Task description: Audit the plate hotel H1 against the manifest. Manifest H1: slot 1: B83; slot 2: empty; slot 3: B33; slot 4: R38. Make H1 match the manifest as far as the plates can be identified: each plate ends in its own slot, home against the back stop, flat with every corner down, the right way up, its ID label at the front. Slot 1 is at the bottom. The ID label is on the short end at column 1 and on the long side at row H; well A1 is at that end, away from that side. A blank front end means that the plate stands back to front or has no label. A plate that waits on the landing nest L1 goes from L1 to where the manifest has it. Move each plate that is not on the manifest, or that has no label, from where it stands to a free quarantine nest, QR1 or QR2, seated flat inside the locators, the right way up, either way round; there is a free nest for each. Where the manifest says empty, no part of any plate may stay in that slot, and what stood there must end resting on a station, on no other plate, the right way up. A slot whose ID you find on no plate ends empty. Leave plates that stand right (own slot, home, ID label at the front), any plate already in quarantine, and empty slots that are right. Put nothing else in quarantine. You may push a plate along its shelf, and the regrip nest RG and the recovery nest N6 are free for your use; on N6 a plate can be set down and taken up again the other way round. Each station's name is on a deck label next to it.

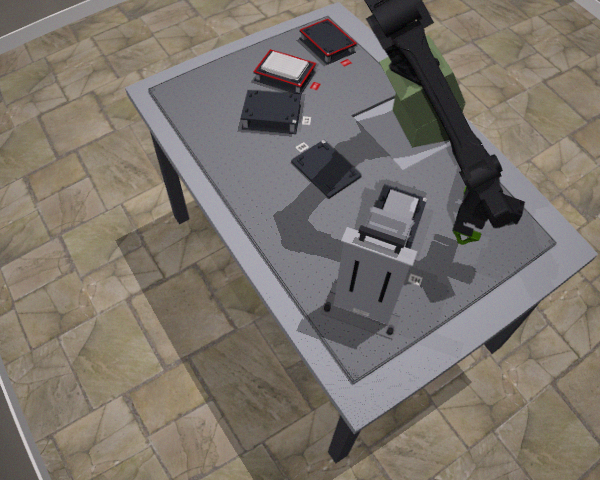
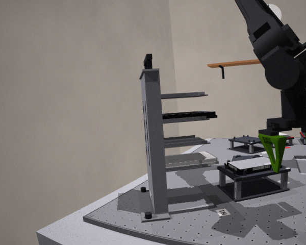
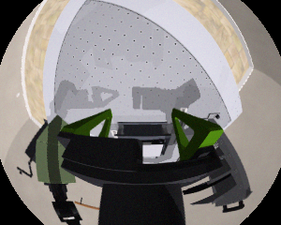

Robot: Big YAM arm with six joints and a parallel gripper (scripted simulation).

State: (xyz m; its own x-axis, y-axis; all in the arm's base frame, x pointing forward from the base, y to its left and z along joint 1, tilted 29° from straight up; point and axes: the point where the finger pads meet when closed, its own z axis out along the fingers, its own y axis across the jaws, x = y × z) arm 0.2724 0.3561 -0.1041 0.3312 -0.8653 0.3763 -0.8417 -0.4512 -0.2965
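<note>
The plate hotel H1 (image 2: 154, 142) stands near the table's front, with its deck label (image 1: 415, 279) beside it. In the exterior view, its bottom shelf holds a light grey plate (image 2: 190, 158). The second shelf (image 2: 184, 141) looks bare. The third holds a black plate (image 2: 189, 115) that juts a little past the shelf front. The top shelf (image 2: 182, 96) is bare. A white-topped plate (image 2: 249, 164) sits on a raised nest (image 1: 398, 204) in front of the hotel. My gripper (image 2: 292, 155) is open and empty, low beside that nest. It also shows in the wrist view (image 3: 143, 127).
At the back, one red-edged quarantine nest (image 1: 285, 67) holds a white plate and the other (image 1: 327, 38) is bare. A bare raised black nest (image 1: 269, 108) and a flat black pad (image 1: 325, 167) lie mid-table. A green arm base (image 1: 419, 103) stands at the right.
</note>
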